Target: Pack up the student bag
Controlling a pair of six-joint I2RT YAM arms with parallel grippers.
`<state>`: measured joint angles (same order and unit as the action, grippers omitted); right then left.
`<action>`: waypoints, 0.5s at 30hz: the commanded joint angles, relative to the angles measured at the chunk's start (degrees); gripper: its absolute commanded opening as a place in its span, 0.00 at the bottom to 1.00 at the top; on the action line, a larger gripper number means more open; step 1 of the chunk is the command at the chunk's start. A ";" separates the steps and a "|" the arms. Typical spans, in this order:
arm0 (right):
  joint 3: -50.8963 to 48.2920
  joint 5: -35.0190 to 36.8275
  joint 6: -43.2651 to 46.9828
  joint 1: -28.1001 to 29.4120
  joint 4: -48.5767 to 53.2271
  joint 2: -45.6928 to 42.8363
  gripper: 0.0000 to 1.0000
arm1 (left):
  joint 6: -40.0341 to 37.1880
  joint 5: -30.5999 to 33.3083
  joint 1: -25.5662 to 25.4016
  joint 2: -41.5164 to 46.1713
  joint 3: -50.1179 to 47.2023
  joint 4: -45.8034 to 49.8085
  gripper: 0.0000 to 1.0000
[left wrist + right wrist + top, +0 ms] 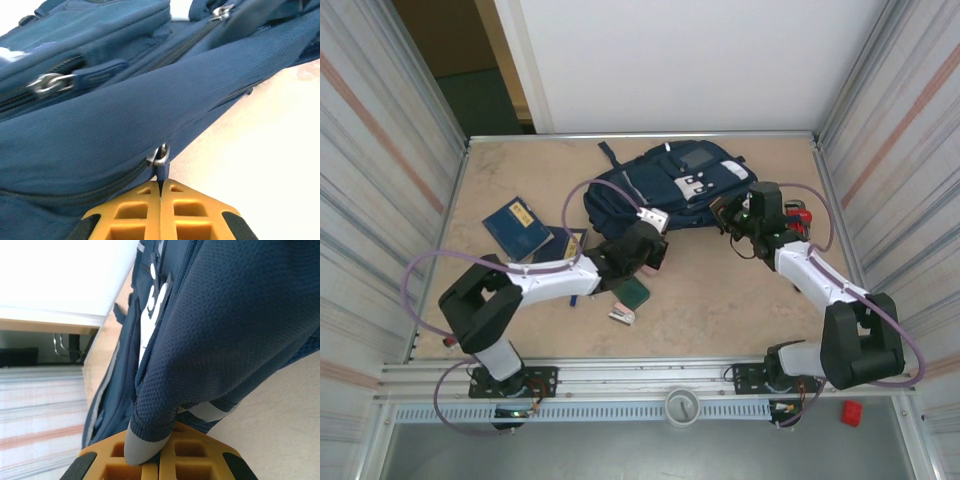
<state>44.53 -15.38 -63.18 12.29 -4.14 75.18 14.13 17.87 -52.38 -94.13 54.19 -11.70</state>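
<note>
Yellow-fingered, the left gripper (161, 187) is pinched shut on the small blue zipper pull (161, 167) at the near side of the large navy fabric backpack (670, 185), whose zip track runs leftward from that pull. Opposite, the right gripper (159, 442) clamps a navy mesh strap (225, 330). The backpack lies far-centre on the beige table (740, 300), between both arms.

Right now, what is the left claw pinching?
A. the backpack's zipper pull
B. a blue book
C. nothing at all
A: in the left wrist view, the left claw is shut on the blue zipper pull at the edge of the navy backpack.
</note>
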 commanded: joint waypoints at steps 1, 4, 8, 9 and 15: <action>2.83 -4.00 4.76 -2.43 -0.01 0.53 0.00 | -1.52 -6.35 3.29 3.78 -3.03 -2.01 0.00; 3.66 -5.26 6.22 -3.96 1.05 1.26 0.00 | -1.92 -9.32 5.60 5.61 -5.26 -2.31 0.00; 4.68 -6.90 8.16 -6.19 2.75 1.91 0.00 | -2.90 -9.78 7.66 8.27 -7.59 -1.61 0.00; 4.61 -7.03 8.08 -6.46 2.67 1.91 0.00 | -2.84 -9.76 7.72 8.64 -7.64 -1.44 0.00; 3.91 -7.65 3.44 -4.96 -0.69 0.70 0.00 | -1.36 -3.38 -0.03 5.62 -3.88 -0.61 0.20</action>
<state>46.33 -19.88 -58.08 6.39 -1.06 77.34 12.64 10.04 -48.03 -87.77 47.90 -12.23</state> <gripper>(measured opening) 0.052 0.131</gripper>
